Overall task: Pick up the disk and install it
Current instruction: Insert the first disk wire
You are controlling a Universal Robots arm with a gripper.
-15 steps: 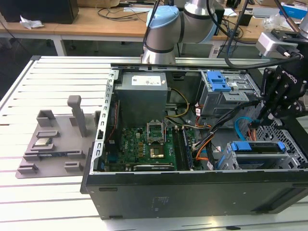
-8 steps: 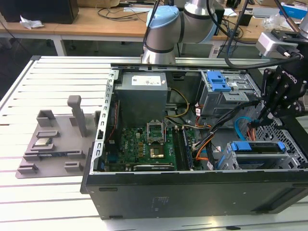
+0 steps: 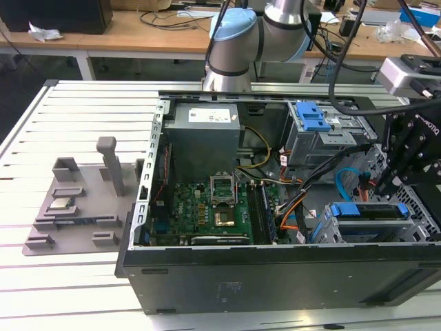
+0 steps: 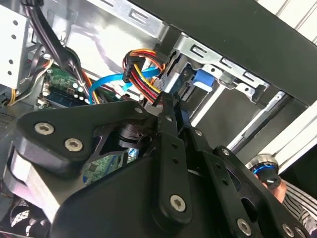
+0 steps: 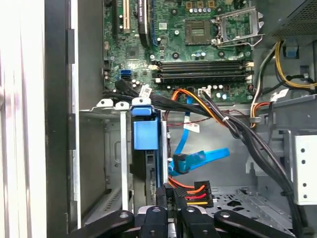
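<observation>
The disk (image 3: 366,209), silver with a blue plastic bracket, sits edge-up in the drive cage at the front corner of the open computer case, on the exterior view's right. Its blue tab (image 5: 146,132) stands in the cage slot in the first wrist view, and the tab (image 4: 203,79) also shows in the second wrist view. My black gripper (image 3: 386,183) hangs just above and behind the cage. The gripper's fingertips (image 5: 169,204) are slightly apart and clear of the disk. A black power plug (image 5: 194,190) with red, orange and yellow wires lies right beside the fingertips.
Inside the case (image 3: 275,276) are the green motherboard (image 3: 207,207), the grey power supply (image 3: 204,127), another drive cage with a blue bracket (image 3: 313,116), a blue data cable (image 5: 203,158) and thick black cable bundles (image 5: 247,134). A grey fixture (image 3: 76,207) with a small chip (image 3: 62,203) lies on the exterior view's left.
</observation>
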